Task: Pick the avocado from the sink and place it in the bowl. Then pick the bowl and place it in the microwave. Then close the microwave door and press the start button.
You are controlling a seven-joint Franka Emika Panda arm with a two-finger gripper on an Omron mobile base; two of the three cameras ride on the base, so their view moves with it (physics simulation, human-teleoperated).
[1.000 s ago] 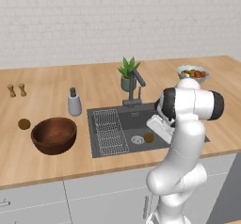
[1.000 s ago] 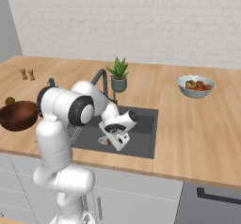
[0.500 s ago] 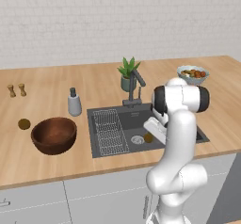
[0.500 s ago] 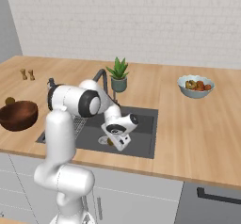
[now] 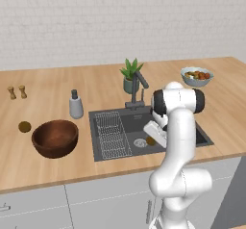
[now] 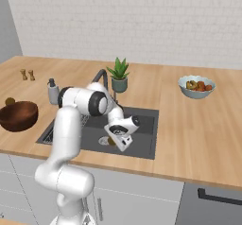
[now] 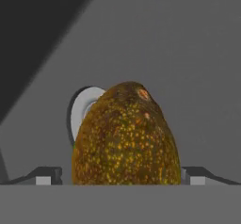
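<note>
The avocado (image 7: 124, 138), golden-brown and speckled, lies on the floor of the dark grey sink (image 5: 192, 132) beside the round metal drain (image 7: 82, 108). My gripper (image 7: 122, 176) is down in the basin and open, one fingertip (image 7: 44, 176) on each side of the fruit, with small gaps showing. From the base cameras the avocado (image 5: 150, 140) (image 6: 112, 142) peeks out just under the white hand. The wooden bowl (image 5: 55, 137) (image 6: 18, 115) stands empty on the counter left of the sink. The microwave and its door are out of view.
A wire rack (image 5: 111, 135) fills the sink's left half. The faucet (image 5: 137, 86) and a potted plant (image 5: 129, 74) stand behind the basin. A soap dispenser (image 5: 75, 105), a dark round lump (image 5: 24, 126) and a pale blue fruit bowl (image 5: 196, 76) sit on the counter.
The hand has dropped lower into the sink and closer to the avocado by the drain. The jaws have stayed wide apart.
</note>
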